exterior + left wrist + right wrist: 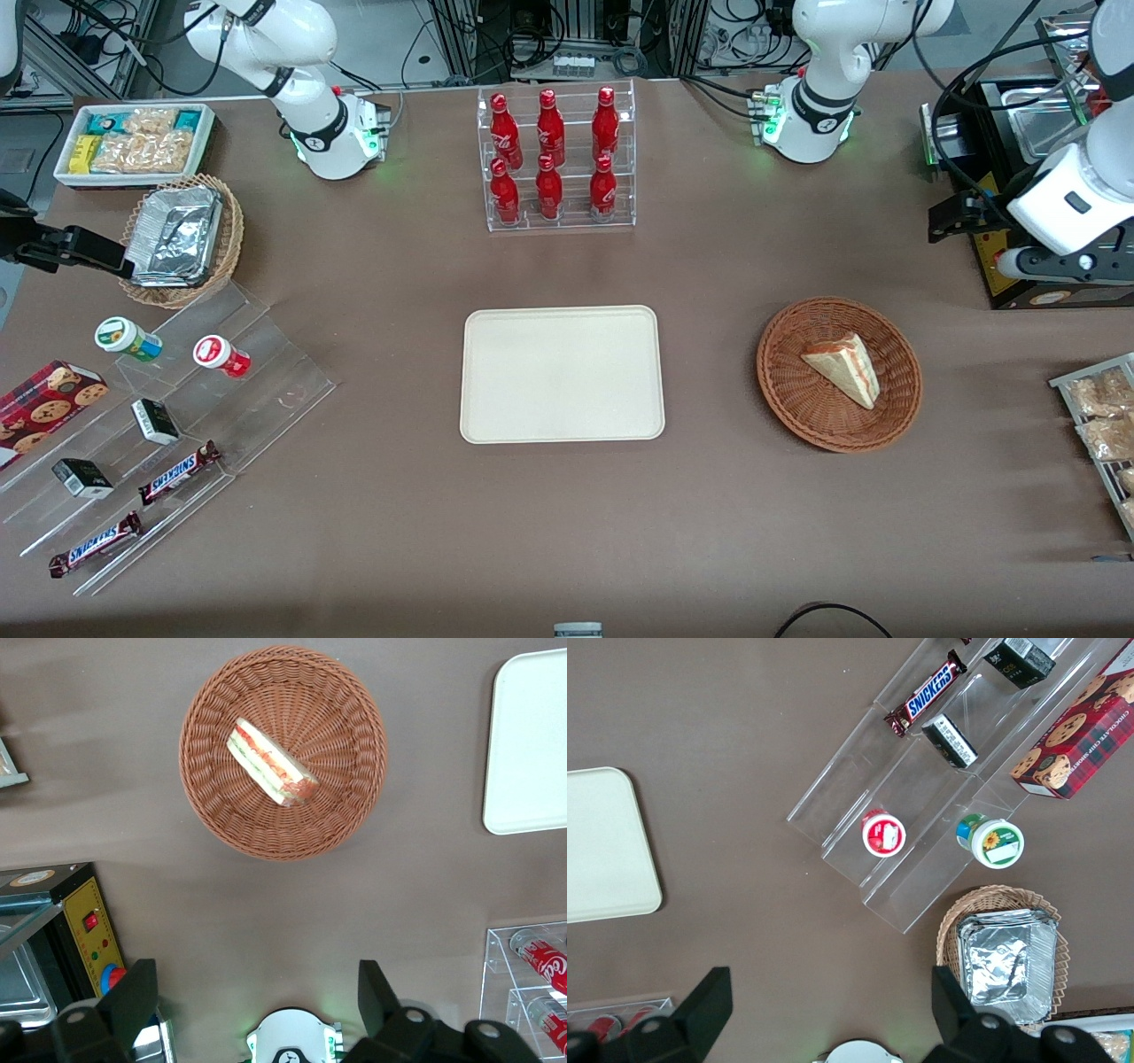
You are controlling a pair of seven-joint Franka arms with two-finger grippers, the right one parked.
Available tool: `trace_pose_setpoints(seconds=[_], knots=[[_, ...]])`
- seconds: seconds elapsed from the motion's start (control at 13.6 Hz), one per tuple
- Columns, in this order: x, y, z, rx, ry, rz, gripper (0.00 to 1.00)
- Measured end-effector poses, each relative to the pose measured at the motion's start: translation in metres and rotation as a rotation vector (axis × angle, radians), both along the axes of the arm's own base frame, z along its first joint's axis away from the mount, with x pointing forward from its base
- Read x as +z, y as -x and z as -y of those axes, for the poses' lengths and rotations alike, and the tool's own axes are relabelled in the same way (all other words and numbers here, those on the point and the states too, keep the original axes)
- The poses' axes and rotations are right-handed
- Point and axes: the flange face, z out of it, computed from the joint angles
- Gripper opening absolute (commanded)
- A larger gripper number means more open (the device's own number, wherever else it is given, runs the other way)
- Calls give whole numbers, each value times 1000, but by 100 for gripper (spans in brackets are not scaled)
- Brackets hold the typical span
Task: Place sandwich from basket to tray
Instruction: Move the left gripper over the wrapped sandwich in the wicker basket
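Observation:
The sandwich [843,366] [270,762], a pale bread wedge with red and green filling along its cut edge, lies in the round reddish-brown wicker basket [797,408] [345,806]. The cream tray [560,373] [532,744] lies flat and bare at the table's middle, beside the basket toward the parked arm's end. My left gripper [943,220] [255,997] hangs open and holds nothing. It is high over the table, farther from the front camera than the basket and toward the working arm's end. Its fingers [133,1001] stand wide apart over bare tabletop, well clear of the basket.
A black box with a yellow panel [1001,266] [89,930] sits right by the gripper. A clear rack of red bottles [554,159] stands farther back than the tray. Wrapped snack packs [1103,425] lie at the working arm's end. Acrylic steps with snacks [177,399] and a foil-filled tan basket [182,239] lie toward the parked arm's end.

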Motion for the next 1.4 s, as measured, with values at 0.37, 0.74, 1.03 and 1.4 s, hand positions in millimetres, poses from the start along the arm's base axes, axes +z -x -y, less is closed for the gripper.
trace_pose_setpoints(seconds=[0.37,0.74,1.03,1.4], knots=[[-13,-6,-5,13,-59,-1,100],[-137,-14,12,302,-123,101,100],[-215,2,1,660,-112,216,100],[-260,7,3,866,-100,247,100]])
